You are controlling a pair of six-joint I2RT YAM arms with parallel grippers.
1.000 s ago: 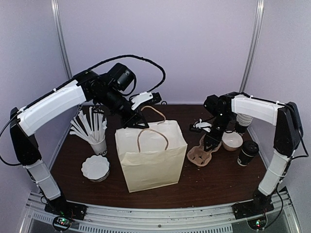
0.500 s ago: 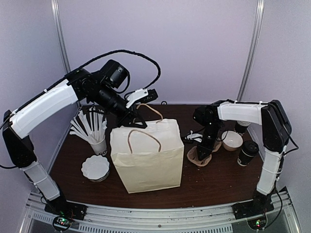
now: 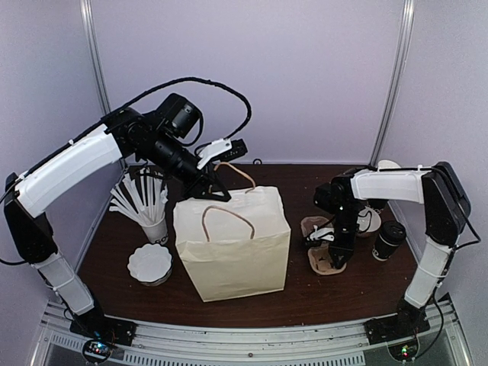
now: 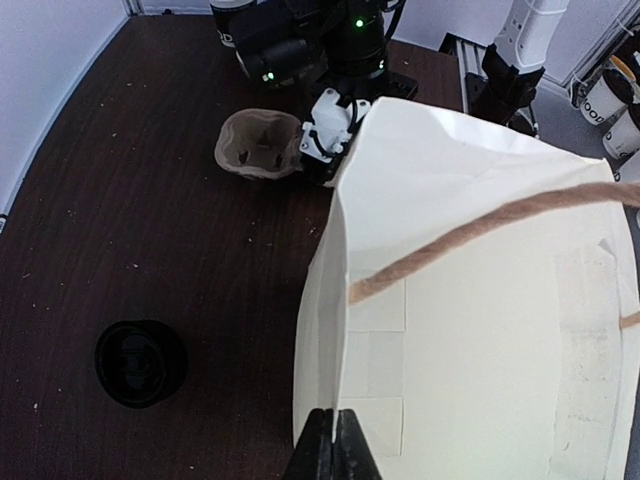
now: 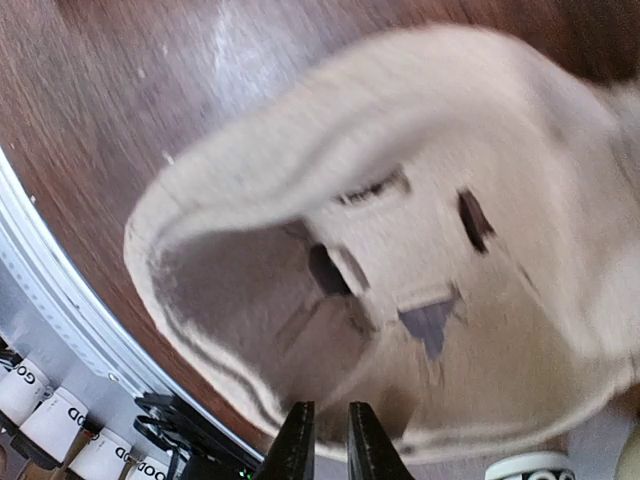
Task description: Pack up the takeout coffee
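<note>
Coffee cup (image 3: 390, 239) with its black lid stands upright on the right side of the table (image 3: 351, 301), seen from above. It is outside the paper bag (image 3: 236, 252) and well apart from it. Nothing touches it. Between the two is the brown cup tray (image 3: 323, 263), and the right gripper (image 3: 329, 248) reaches down onto it. The left gripper (image 3: 217, 191) is at the back top edge of the bag, by the rope handle. A white cup of straws (image 3: 155, 227) stands on the bag's left side.

From the left wrist, the two fingers (image 4: 322, 448) are squeezed tight on the bag's thin edge, so its mouth stands open. The cup tray (image 4: 258, 155) shows beyond the bag, with the right gripper touching its near side. The coffee cup (image 4: 140, 362) is at the top, beyond the tray.

From the right wrist, the picture is blurry. The tray (image 5: 400, 230) fills it. The fingers (image 5: 298, 440) are still part open at its rim, so I think this gripper is not yet grasping the tray.

I think the step is moving the tray, either to take the cup or to go in the bag. To do it well, grip the thin rim firmly, hold the tray flat and go slowly. Steer clear of the coffee cup so it does not tip. The left side should hold the bag mouth wide and steady.
</note>
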